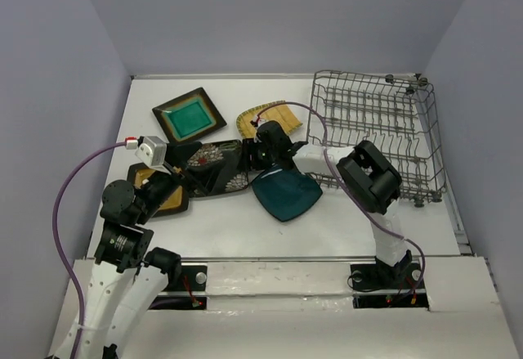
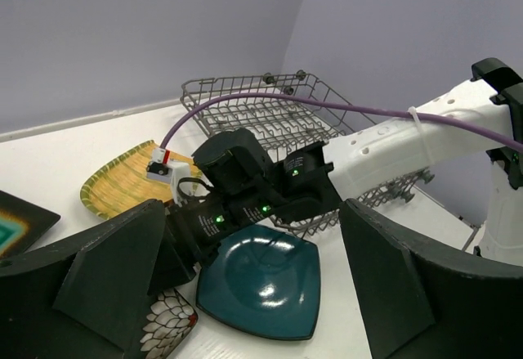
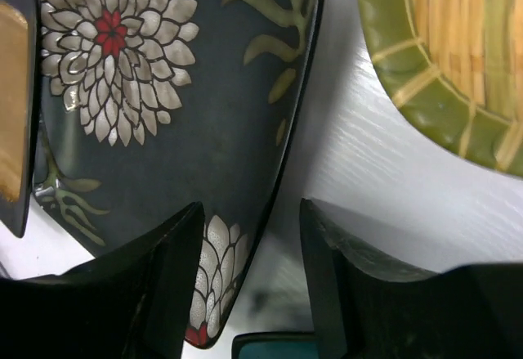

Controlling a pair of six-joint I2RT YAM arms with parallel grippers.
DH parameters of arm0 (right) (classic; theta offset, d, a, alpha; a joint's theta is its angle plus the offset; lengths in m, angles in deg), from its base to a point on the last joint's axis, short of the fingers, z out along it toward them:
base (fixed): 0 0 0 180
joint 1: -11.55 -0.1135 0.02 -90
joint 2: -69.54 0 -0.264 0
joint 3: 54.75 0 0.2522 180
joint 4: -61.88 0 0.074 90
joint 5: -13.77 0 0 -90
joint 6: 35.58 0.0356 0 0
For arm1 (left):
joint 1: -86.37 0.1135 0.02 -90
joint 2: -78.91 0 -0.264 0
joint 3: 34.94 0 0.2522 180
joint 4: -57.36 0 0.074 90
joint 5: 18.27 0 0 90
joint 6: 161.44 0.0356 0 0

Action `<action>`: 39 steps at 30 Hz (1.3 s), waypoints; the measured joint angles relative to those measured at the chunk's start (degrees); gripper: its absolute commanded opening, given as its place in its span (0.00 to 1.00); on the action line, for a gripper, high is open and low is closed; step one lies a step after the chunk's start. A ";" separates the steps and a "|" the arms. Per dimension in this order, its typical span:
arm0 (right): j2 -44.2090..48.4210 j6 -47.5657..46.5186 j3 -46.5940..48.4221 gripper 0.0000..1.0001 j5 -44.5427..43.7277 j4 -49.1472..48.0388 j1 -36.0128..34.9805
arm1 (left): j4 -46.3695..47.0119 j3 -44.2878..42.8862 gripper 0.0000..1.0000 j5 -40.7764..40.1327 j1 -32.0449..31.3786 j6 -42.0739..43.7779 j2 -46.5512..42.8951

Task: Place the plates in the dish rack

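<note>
White bench carries the floral plate among four others; the rack at its far right holds none yet. Right gripper sits low, jaws partly apart astride that plate's upturned rim, probably because the lip is the only pinchable edge. Left gripper gapes wide near the mustard plate, holding nothing.

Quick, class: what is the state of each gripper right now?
Left gripper: open, holding nothing.
Right gripper: open, straddling the rim of the floral plate.
</note>
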 measured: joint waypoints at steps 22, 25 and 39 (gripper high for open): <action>-4.09 14.67 -6.84 0.07 7.15 -21.27 1.20 | -0.44 0.00 0.99 -1.07 -0.11 0.00 -0.22; -3.82 15.56 -7.65 0.07 7.26 -22.62 1.18 | -0.44 0.00 0.99 -1.27 -0.11 0.00 -0.22; 16.81 4.48 -11.30 0.07 -6.21 -4.74 1.01 | -0.48 0.00 0.99 -1.81 -0.22 0.00 -0.39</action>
